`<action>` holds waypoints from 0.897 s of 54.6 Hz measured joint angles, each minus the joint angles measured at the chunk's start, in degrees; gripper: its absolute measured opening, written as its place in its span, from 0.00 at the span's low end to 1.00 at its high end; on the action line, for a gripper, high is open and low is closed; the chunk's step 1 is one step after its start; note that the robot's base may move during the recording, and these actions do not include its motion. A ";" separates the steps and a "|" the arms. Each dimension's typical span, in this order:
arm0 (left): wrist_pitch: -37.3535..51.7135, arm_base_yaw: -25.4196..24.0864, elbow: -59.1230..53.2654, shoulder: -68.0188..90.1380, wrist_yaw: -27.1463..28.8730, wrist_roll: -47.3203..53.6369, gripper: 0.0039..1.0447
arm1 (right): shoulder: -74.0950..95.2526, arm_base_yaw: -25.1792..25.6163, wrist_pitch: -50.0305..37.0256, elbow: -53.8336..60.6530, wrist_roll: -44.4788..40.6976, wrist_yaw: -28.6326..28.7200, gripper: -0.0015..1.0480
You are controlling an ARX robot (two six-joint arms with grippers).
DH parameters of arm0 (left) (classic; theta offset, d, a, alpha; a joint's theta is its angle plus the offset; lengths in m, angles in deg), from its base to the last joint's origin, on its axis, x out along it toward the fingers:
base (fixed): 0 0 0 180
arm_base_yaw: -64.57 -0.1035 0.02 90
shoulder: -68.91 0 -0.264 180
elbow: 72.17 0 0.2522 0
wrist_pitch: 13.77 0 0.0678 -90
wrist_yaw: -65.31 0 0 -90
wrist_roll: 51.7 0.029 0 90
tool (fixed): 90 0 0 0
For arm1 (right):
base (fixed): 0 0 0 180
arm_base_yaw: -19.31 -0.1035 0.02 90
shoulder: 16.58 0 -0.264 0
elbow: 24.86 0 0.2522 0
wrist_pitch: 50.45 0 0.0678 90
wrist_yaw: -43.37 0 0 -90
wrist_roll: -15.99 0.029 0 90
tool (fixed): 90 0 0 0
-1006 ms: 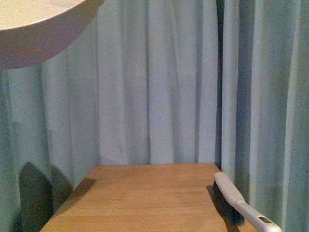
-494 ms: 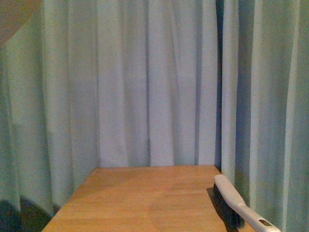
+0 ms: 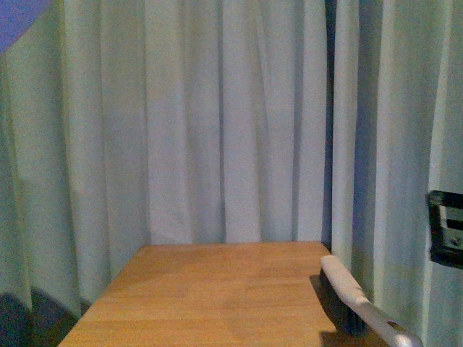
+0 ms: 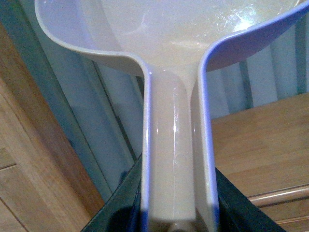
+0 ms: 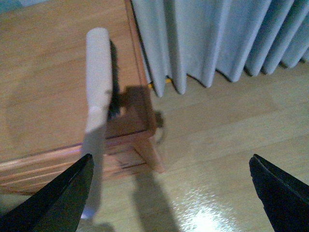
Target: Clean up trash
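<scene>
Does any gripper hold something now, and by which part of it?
The left gripper holds the dustpan by its handle, with a finger on each side. The right gripper is open and holds nothing.

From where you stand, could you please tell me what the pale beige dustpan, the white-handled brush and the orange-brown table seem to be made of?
Pale beige dustpan: glossy moulded plastic, judging by highlights. White-handled brush: probably matte plastic, dark bristles. Orange-brown table: wood or veneer, faint grain.
</scene>
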 joint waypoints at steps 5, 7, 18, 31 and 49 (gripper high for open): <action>0.00 -0.02 0.00 0.00 0.02 -0.02 0.25 | 5.33 -2.03 2.75 -4.81 4.48 0.26 0.93; 0.00 -0.04 0.00 0.00 0.02 0.00 0.25 | 7.56 -2.93 3.78 -6.34 6.23 0.24 0.93; 0.00 -0.04 0.00 0.00 0.02 -0.07 0.25 | 15.93 -5.40 5.14 -10.93 11.30 -1.01 0.93; 0.00 -0.07 0.00 0.00 0.02 -0.07 0.25 | 20.02 -5.40 5.99 -13.18 13.18 -0.39 0.93; 0.00 -0.09 0.00 0.00 0.02 -0.09 0.25 | 24.63 -5.22 6.03 -15.06 14.95 0.90 0.93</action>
